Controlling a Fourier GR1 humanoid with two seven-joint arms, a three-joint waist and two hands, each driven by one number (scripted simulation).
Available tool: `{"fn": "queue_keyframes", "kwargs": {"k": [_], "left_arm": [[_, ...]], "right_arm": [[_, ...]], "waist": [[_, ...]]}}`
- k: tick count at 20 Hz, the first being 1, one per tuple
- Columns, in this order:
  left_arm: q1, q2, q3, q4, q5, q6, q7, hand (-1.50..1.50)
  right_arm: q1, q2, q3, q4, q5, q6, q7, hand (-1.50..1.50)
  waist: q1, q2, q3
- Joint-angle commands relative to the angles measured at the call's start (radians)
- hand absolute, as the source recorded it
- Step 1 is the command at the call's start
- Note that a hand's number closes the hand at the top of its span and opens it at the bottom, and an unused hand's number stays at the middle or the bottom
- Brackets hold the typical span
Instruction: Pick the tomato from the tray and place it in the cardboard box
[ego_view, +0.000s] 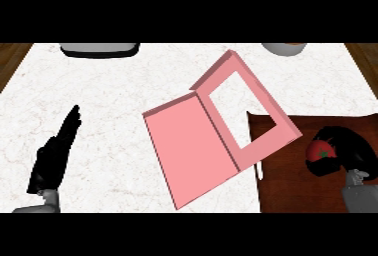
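Grasping stage: right hand (341, 152) curled round the tomato (322, 151), which sits over the dark brown tray (295, 190) at the view's right. Fingers wrap the top and far side; the red skin and green calyx show on the left. Pink cardboard box (193, 150) lies just left of the tray, its windowed lid (247, 107) swung open and overlapping the tray's corner. Left hand (55, 152) rests on the white counter (111, 100), fingers straight. Advice: lift straight up before travelling left, clearing the raised lid, then lower into the box's base.
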Motion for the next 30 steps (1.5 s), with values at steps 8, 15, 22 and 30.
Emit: {"fn": "queue_keyframes", "kwargs": {"k": [8, 15, 22, 30], "left_arm": [[0.034, -0.007, 0.017, -0.021, -0.003, 0.008, -0.022, 0.00], [-0.017, -0.010, 0.022, 0.024, -0.011, 0.005, -0.007, 0.00], [0.015, -0.007, 0.013, 0.009, -0.001, -0.018, -0.027, 0.00], [0.048, -0.017, -0.006, -0.067, -0.015, -0.014, 0.018, 0.00]], "right_arm": [[0.405, 0.005, 0.282, -0.527, 0.254, -0.041, 0.037, 1.50], [0.533, -0.041, 0.258, -0.843, 0.318, -0.004, 0.103, 1.50], [0.443, 0.078, 0.361, -1.059, 0.168, -0.066, 0.029, 1.50], [0.184, 0.215, 0.493, -1.074, 0.193, 0.062, 0.151, 1.50]], "waist": [[-0.026, -0.008, 0.000], [-0.013, -0.001, 0.000], [-0.005, -0.003, 0.001], [0.010, -0.001, 0.000]]}}
